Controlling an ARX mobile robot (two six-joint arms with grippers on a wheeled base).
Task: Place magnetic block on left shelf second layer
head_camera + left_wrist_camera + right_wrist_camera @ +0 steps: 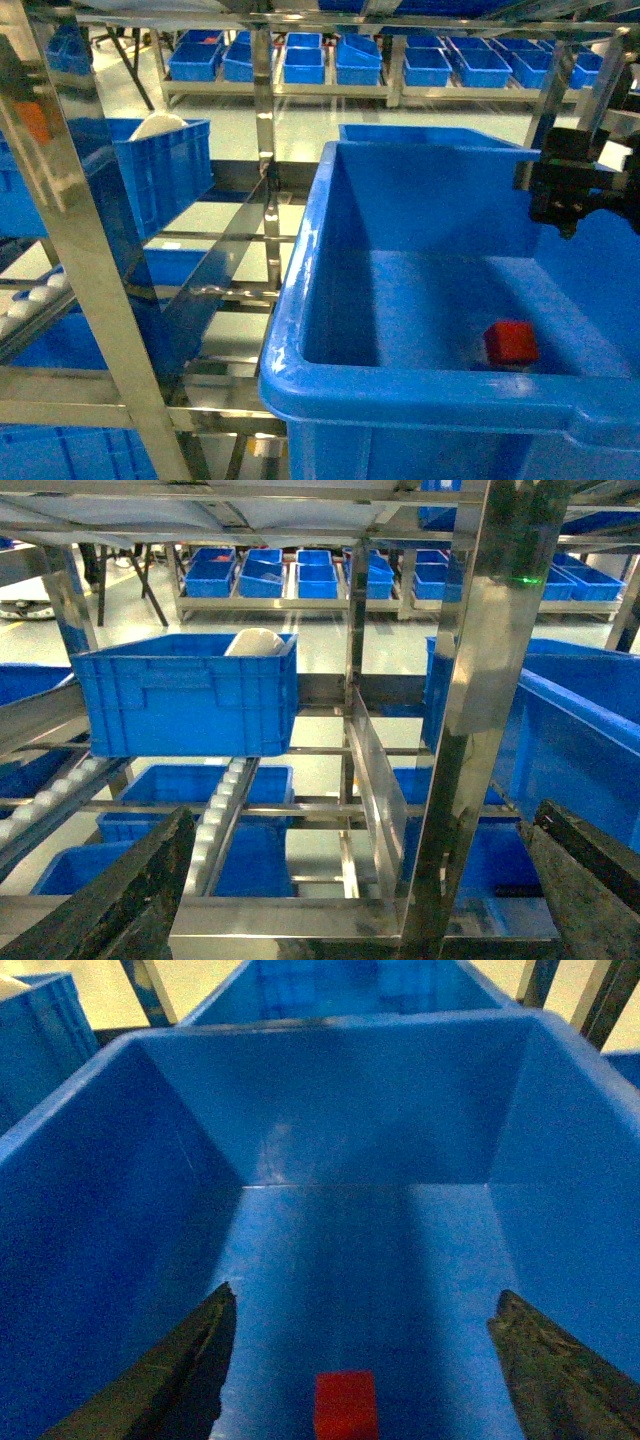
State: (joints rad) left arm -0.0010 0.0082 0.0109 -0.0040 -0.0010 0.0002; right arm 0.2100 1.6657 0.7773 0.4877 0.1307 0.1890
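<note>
Plainly, the magnetic block (511, 342) looks like a light, rigid piece: a small solid cube that should neither deform nor slip much if squeezed across two opposite flat faces. Its smooth sides offer no lip or handle, so the fair judgement is a straight pinch from above, jaws square to the faces, with care that the magnet does not cling to anything steel on the way to the rack. It is bright red, sharp-edged and tiny against its surroundings, and in the right wrist view it shows a clean square top (346, 1403).

The cube rests on the floor of the large blue bin (300, 330), toward the near wall and a little right of centre in the head view, touching nothing but the bin's bottom.

The right gripper (360, 1360) hangs over the bin with its fingers spread wide, one dark finger (190, 1360) at each side of the frame and the block low between them; it has hold of nothing. In the head view only its dark body (570, 185) shows, above the bin's right side. The left gripper (350, 900) is likewise spread wide and empty, facing the steel rack.

The left shelf second layer (300, 750) appears to be the tier with white roller tracks (225, 810) carrying a blue crate (180, 695), though which level counts as second is hard to tell from these angles.
</note>
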